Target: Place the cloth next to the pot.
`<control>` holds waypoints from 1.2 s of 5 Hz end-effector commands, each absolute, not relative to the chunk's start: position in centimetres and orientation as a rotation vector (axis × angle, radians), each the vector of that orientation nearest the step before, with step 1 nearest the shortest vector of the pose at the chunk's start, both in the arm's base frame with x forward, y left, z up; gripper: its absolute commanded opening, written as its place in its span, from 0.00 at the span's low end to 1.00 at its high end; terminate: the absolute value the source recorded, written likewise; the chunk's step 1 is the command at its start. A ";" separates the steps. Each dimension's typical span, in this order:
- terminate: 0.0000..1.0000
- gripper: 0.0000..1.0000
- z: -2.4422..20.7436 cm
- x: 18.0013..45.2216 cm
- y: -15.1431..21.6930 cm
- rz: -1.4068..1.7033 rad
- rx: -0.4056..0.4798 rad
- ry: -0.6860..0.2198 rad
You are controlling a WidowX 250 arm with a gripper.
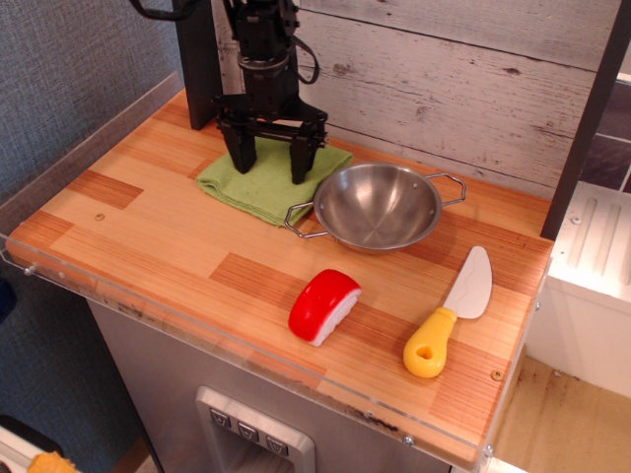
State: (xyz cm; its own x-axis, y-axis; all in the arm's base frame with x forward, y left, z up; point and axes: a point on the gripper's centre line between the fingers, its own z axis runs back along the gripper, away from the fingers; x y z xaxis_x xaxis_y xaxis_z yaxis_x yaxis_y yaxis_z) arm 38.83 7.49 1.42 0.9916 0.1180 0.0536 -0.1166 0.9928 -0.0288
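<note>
The light-green cloth (258,189) lies flat on the wooden counter, directly left of the steel pot (378,205). Its right edge reaches the pot's left wire handle. My black gripper (271,164) stands upright over the cloth with its jaws wide apart. Both fingertips (243,160) are down on or just above the cloth's top side; I cannot tell whether they touch it. Nothing is held between the fingers. The pot is empty and sits upright at the counter's middle back.
A red-and-white toy food piece (323,305) lies in front of the pot. A toy knife with a yellow handle (449,315) lies at the right. A dark post (197,59) and the plank wall stand just behind the gripper. A clear rim (148,301) runs along the counter's front edge.
</note>
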 end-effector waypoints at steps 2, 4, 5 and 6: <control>0.00 1.00 11.4 38.9 7.4 0.182 0.049 -0.213; 0.00 1.00 15.3 37.3 5.9 0.151 0.018 -0.248; 0.00 1.00 15.1 36.7 4.9 0.080 -0.015 -0.236; 0.00 1.00 14.9 36.5 4.2 0.013 -0.006 -0.207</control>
